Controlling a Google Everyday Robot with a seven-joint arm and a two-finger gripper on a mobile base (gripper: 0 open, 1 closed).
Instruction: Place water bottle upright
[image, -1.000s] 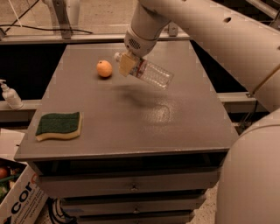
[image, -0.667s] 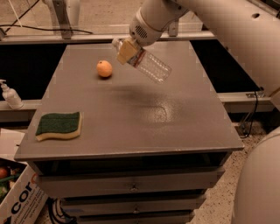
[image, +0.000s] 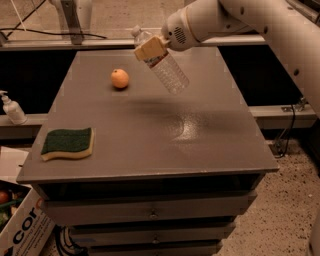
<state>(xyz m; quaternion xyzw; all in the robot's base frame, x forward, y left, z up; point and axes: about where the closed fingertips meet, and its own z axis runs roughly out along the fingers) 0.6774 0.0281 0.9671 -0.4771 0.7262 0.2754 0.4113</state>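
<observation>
The claw (image: 151, 49) hangs in the air above the far part of the counter (image: 200, 150), up and to the right of the orange (image: 120, 78), and is clamped on the water bottle (image: 171, 76) near its shoulder. The bottle is clear of the counter and tilted (cap end up and toward the orange's side, ribbed base down and away from it), and a soft shadow lies on the counter to the right of the orange. A green-and-yellow sponge (image: 67, 143) lies flat well in front of the orange and to its left, and a small white pump dispenser (image: 12, 109) stands off the counter, far to the orange's left.
</observation>
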